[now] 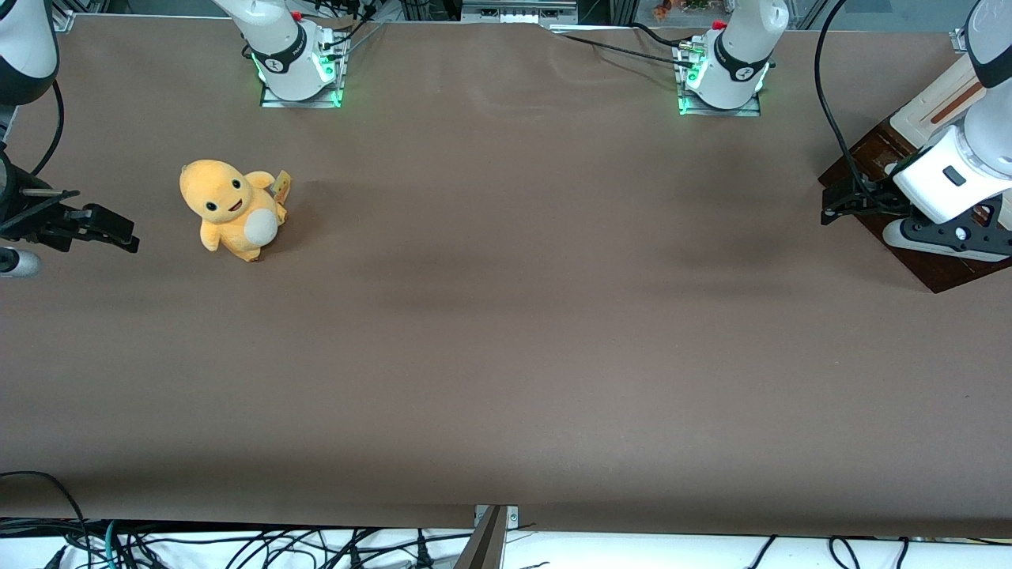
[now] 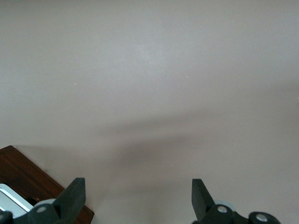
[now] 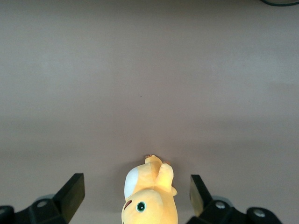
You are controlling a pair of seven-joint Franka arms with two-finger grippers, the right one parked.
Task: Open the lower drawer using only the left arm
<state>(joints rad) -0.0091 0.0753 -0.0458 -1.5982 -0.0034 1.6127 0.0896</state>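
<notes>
The brown table (image 1: pixel 506 316) fills most of the front view. At the working arm's end sits the cabinet (image 1: pixel 917 134), largely hidden by the left arm (image 1: pixel 961 170) and cut off at the picture's edge. The lower drawer (image 1: pixel 941 273) shows only as a dark-brown slab at its base, lying slantwise; whether it is pulled out cannot be told. The gripper (image 2: pixel 138 198) hangs just beside the cabinet over bare table, its fingers (image 2: pixel 74 193) spread wide, holding nothing. A yellow plush toy (image 1: pixel 232 209) stands toward the parked arm's end.
</notes>
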